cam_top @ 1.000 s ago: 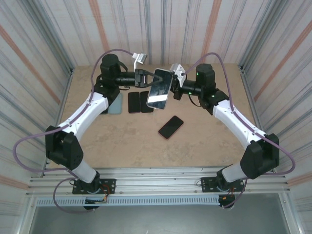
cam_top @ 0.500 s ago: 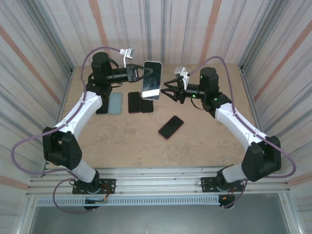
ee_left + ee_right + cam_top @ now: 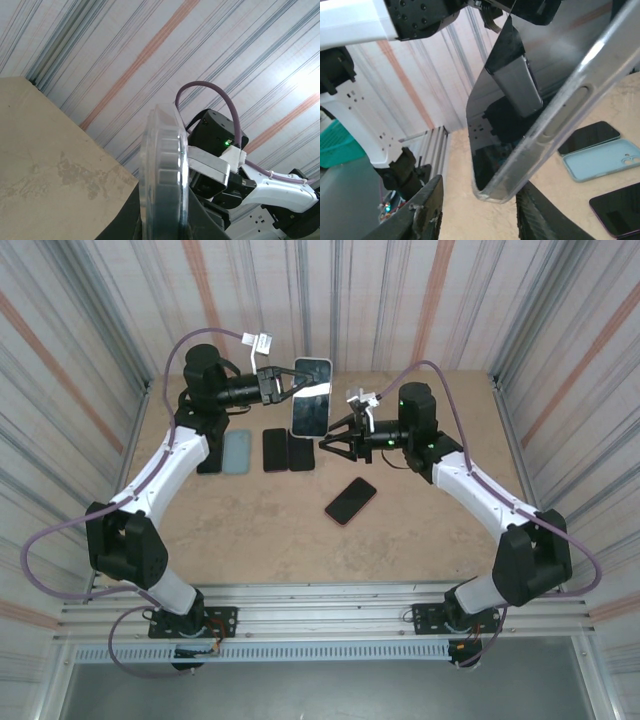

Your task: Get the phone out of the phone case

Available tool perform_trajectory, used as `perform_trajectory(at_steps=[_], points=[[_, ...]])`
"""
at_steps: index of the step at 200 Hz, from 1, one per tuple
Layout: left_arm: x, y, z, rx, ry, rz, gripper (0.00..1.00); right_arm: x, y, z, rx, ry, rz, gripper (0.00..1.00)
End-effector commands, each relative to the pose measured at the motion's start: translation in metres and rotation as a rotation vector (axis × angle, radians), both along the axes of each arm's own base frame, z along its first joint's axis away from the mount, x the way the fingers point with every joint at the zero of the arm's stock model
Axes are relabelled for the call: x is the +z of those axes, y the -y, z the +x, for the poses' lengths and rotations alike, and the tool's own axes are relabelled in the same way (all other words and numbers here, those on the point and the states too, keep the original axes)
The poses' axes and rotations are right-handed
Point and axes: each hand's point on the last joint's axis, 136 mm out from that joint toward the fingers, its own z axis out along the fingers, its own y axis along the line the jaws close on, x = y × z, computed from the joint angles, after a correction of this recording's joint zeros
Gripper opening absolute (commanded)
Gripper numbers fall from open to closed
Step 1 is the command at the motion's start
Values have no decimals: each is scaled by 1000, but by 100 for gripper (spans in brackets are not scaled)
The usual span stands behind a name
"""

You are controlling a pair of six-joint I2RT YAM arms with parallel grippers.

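Two claws are up off the surface (image 3: 420, 530). The left claw (image 3: 285, 386) is clamped tight on the edge of the phone (image 3: 311, 398), which sits in its clear phone case (image 3: 162, 175) and sticks out upright just past that claw's tips. The right claw (image 3: 333, 438) is spread apart just below it, with the phone's lower corner between its fingers (image 3: 427, 212), not gripped. A loose dark phone (image 3: 350, 500) and a light blue case (image 3: 237, 451) lie down below the claws.

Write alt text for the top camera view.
The left tool holds a cased phone upright above the table, and the right tool sits open at its lower edge. Dark phones and a pale blue case lie on the table.
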Motion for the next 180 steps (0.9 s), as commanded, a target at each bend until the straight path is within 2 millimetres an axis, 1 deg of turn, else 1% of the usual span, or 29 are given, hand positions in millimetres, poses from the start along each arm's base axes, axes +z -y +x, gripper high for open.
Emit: perform_trajectory(at_steps=[1, 33, 70, 92, 140, 180], points=[[42, -4, -17, -6, 134, -45, 0, 11, -3, 0, 30, 10, 18, 35], [42, -4, -18, -13, 131, -45, 0, 17, -6, 0, 46, 12, 33, 31], [43, -2, -19, -26, 133, -47, 0, 18, -9, 0, 61, 12, 34, 25], [43, -1, -20, -32, 122, -48, 0, 16, -10, 0, 72, 15, 28, 20], [43, -2, -21, -34, 117, -44, 0, 14, -10, -1, 94, 15, 25, 18], [43, -1, -21, -42, 99, -46, 0, 12, -10, 3, 83, 29, 6, 10]])
